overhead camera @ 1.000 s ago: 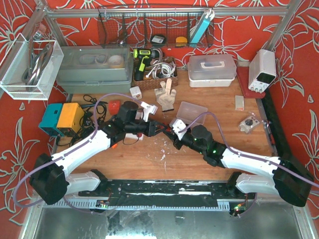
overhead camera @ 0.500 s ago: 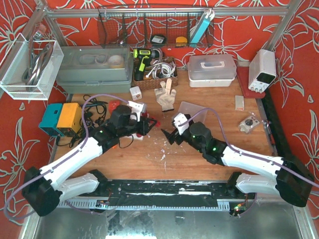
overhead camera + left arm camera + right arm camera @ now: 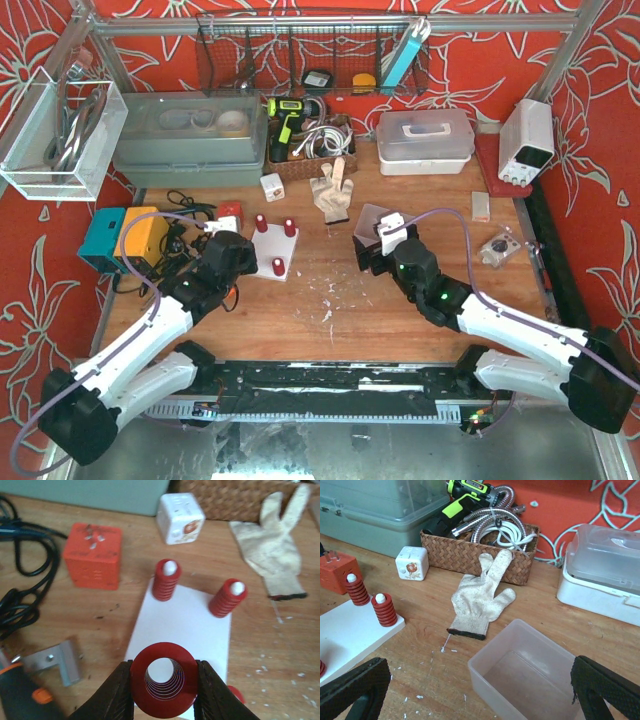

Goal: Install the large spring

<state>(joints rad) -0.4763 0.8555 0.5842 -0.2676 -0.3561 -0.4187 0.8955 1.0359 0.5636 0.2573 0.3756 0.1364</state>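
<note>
the large red coil spring [image 3: 162, 652] sits clamped between the left jaws, seen end-on down its hollow bore, over the near edge of the flat white base plate [image 3: 175, 625]. on that plate two white-tipped posts already wear smaller red springs [image 3: 166, 580] [image 3: 228, 598], and a third bit of red [image 3: 235, 694] shows at the plate's near right corner, mostly hidden. the plate lies on the wooden bench [image 3: 100, 625] beside an orange plastic cube [image 3: 94, 555]. the right jaws stand spread wide and hold nothing, over by a clear plastic tub [image 3: 520, 680] and well apart from the plate. this looks like the carry-and-align step. next, the spring's bore needs lining up over its post and lowering straight down. which post is free cannot be told from here.
</note>
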